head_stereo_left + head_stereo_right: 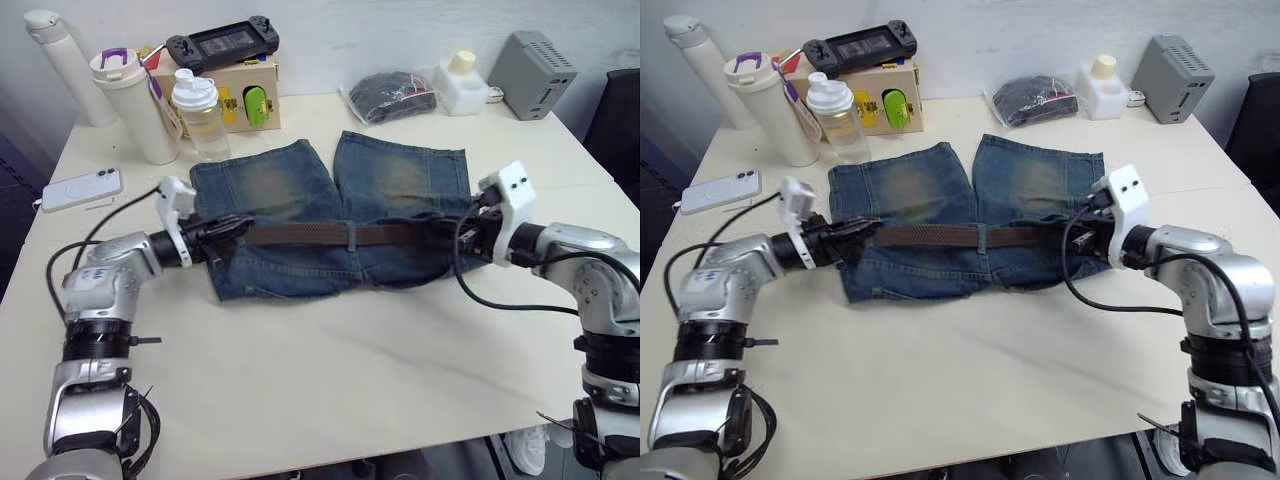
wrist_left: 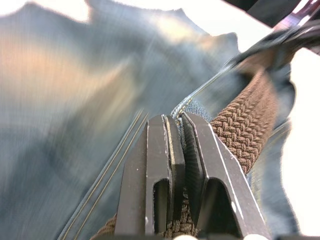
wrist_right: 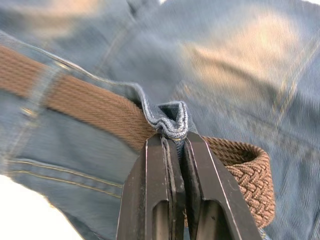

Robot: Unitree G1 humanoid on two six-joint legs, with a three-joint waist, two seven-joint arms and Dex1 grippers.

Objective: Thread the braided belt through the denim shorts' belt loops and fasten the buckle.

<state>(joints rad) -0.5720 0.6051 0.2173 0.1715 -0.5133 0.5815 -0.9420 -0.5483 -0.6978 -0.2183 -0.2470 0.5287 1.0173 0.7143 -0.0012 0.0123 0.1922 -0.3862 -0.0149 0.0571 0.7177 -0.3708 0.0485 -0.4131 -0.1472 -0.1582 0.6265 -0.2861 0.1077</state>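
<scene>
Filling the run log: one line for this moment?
left tool: shut on denim shorts | right tool: shut on denim shorts | braided belt: along waistband

Cream table [image 1: 330, 370] under denim shorts [image 1: 300, 185]

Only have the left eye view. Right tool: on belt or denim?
Observer: Denim. In the right wrist view the right tool is shut on a pinched fold of the denim shorts at the waistband. The braided belt runs behind that fold.
Operator: Belt end there?
Observer: It curls back in a loop beside that tool; I can't tell where it ends.
Operator: And the other side?
Observer: The left tool is shut at the waistband edge, seemingly on denim, with the belt lying alongside it.
</scene>
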